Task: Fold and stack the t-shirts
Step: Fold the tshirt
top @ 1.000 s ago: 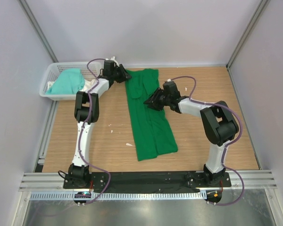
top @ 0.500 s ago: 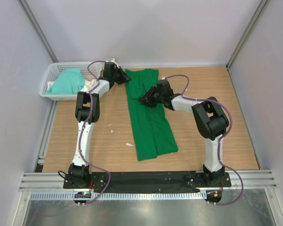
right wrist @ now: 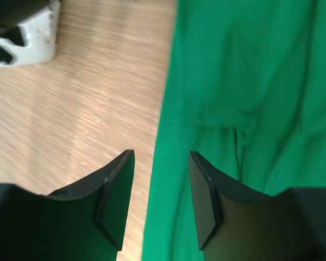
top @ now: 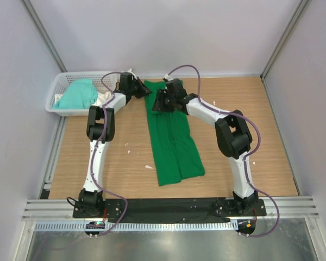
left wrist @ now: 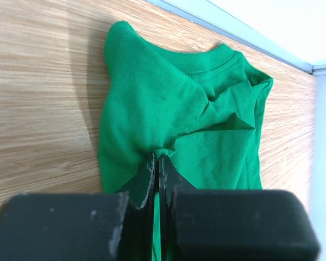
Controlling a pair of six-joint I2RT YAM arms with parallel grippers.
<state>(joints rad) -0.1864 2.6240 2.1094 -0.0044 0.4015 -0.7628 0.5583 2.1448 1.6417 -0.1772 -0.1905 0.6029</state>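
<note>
A deep green t-shirt (top: 176, 147) lies as a long narrow strip down the middle of the table, collar end far from the bases. My left gripper (top: 145, 88) sits at its far left corner. In the left wrist view that gripper (left wrist: 158, 159) is shut on a pinched fold of the green t-shirt (left wrist: 152, 103). My right gripper (top: 157, 104) hovers just nearer along the shirt's left edge. The right wrist view shows it (right wrist: 160, 155) open, straddling the edge of the green cloth (right wrist: 250, 81), nothing held. A mint-teal t-shirt (top: 76, 95) lies bunched in the basket.
The white lattice basket (top: 57, 87) stands at the far left corner, beside the left arm's elbow. Small white scraps (top: 148, 167) lie on the wooden table (top: 233, 109) left of the shirt. Grey walls close in both sides and the back.
The left gripper has shut on the shirt's far left corner. The right arm has swung left and away from the bases, from the shirt's right side to its left edge, jaws wider.
</note>
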